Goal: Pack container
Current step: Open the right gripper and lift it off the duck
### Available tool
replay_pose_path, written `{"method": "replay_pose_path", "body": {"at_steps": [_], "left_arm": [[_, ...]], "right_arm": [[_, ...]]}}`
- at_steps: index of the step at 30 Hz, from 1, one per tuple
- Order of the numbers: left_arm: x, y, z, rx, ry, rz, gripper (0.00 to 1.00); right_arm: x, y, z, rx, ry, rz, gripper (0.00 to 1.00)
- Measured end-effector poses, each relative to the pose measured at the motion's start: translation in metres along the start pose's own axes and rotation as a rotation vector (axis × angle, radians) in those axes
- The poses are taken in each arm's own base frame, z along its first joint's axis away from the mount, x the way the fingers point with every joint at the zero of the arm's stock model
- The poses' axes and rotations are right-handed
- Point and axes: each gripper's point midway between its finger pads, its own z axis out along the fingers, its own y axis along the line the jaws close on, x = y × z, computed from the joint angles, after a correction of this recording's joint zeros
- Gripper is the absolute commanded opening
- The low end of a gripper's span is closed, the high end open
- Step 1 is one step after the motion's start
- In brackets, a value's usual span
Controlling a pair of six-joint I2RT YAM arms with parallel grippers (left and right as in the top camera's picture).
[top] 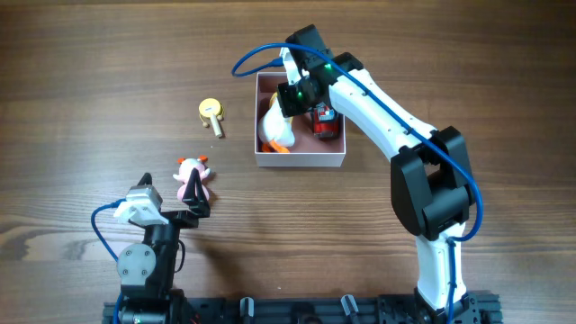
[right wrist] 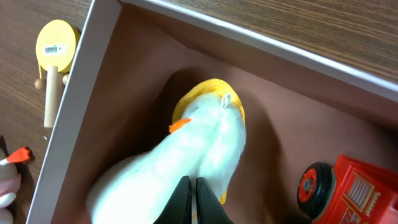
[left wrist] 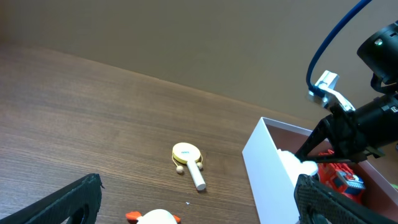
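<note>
The container (top: 300, 160) is a square white-walled box with a dusty pink inside, at the table's middle back. In it lie a white plush duck (top: 273, 130) with yellow and orange parts and a red toy car (top: 326, 123). My right gripper (right wrist: 189, 183) is inside the box, shut on the duck's white fabric (right wrist: 155, 168); the car (right wrist: 348, 186) is to its right. My left gripper (left wrist: 198, 183) is open near the front left, its fingers raised above a small white and pink toy (top: 193, 177), not touching it.
A yellow rattle with a white stick (top: 211, 112) lies on the wood left of the container; it also shows in the left wrist view (left wrist: 186, 155). The right arm reaches across the table's right side. The container's near wall (left wrist: 264, 168) stands right of the rattle.
</note>
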Motion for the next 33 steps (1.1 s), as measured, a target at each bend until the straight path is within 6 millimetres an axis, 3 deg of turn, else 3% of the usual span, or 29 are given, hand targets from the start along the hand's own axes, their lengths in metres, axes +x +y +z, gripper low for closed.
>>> {"method": "replay_pose_path", "body": {"at_steps": [15, 22, 33], "left_arm": [[0.0, 0.0, 0.0, 0.0, 0.0, 0.0, 1.0], [0.0, 0.0, 0.0, 0.0, 0.0, 0.0, 1.0], [0.0, 0.0, 0.0, 0.0, 0.0, 0.0, 1.0]], "right_arm": [[0.001, 0.011, 0.0, -0.065, 0.004, -0.091, 0.04], [-0.005, -0.009, 0.0, 0.05, -0.023, 0.098, 0.04], [-0.007, -0.02, -0.001, 0.109, -0.047, 0.227, 0.04]]}}
